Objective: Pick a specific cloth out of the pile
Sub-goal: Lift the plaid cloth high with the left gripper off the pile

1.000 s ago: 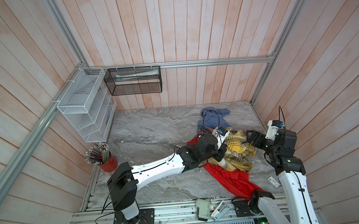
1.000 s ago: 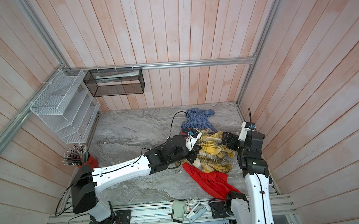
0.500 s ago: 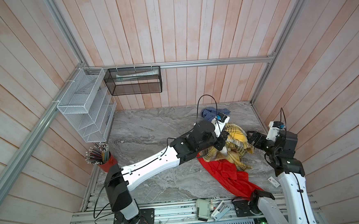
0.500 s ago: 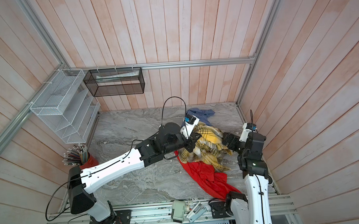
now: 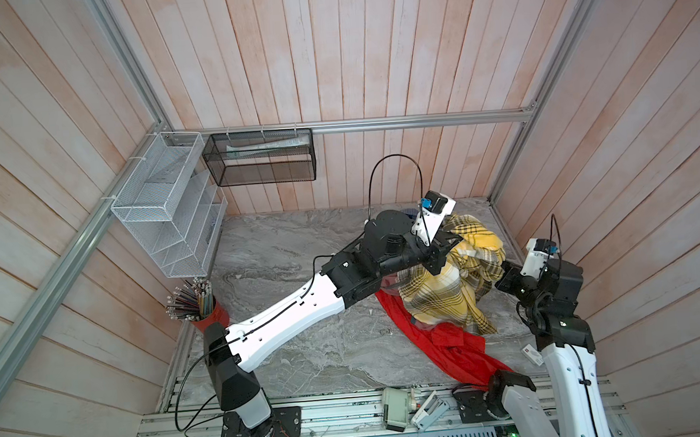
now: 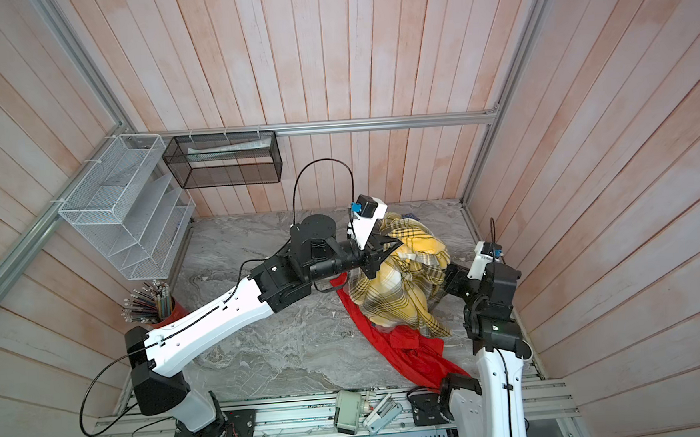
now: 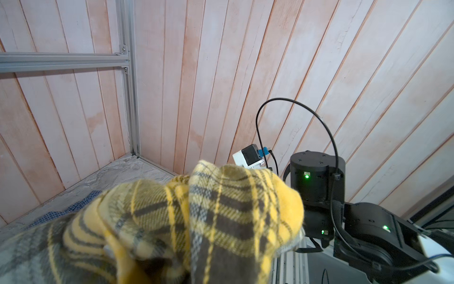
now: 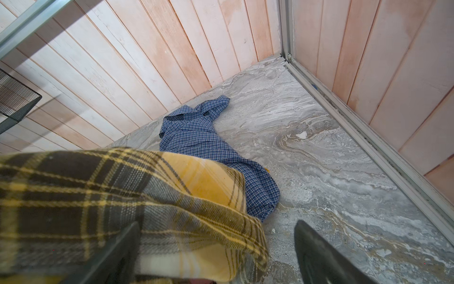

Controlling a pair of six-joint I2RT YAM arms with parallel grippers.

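— Yellow plaid cloth [image 5: 449, 301], status?
— Hoisted above the surface [image 5: 306, 355] near its right edge, pinched in the left claw [image 5: 442, 253]. Right claw [image 8: 216, 223] spread, fabric draped over one finger.
— Risks?
— Hem hangs onto the red garment [image 5: 456, 346] and would likely drag it along. Single pinch may slip. Blue checked shirt [image 8: 208, 147] lies toward the back right corner.
— Markings?
— None legible; white card [image 5: 533, 354] by the right edge is too small to read.
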